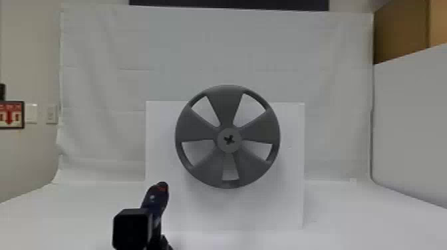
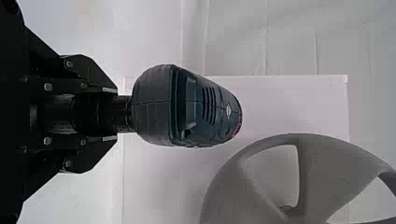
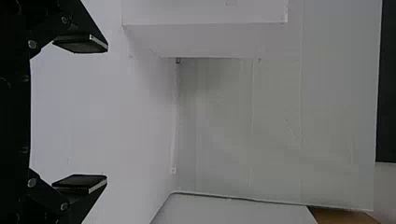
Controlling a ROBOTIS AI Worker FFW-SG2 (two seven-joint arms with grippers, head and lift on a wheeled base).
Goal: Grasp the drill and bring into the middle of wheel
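Drill [image 1: 155,199] noted low and to the left of the wheel [image 1: 227,106], nearer the camera. Its grip is clasped between the close-set fingers of the left gripper [image 2: 116,114], the broad housing standing above them. The drill's long axis seems to be pointed forward, roughly at the white panel [image 1: 289,166] behind the wheel; the nose is too obscured for its exact aim to be told.

Key relation: from the left gripper, the hub [image 1: 229,149] with its cross-shaped recess lies up and to the right, probably farther forward too (depth cannot be judged well here). The step in hand is judged to be the setting down of the drill, with release soon to follow. A short lowering to the table is called for, then an opening of the left gripper. The wheel's lower-left rim and spokes stand ahead; if the drill is pushed forward, they could be struck.

The right gripper [image 3: 107,113] is spread wide with nothing between its fingers, placed to the wheel's right. Farther round, a red-and-white sign [image 1: 12,114] is seen well left of the wheel, and brown boxes [image 1: 399,36] high to its right.
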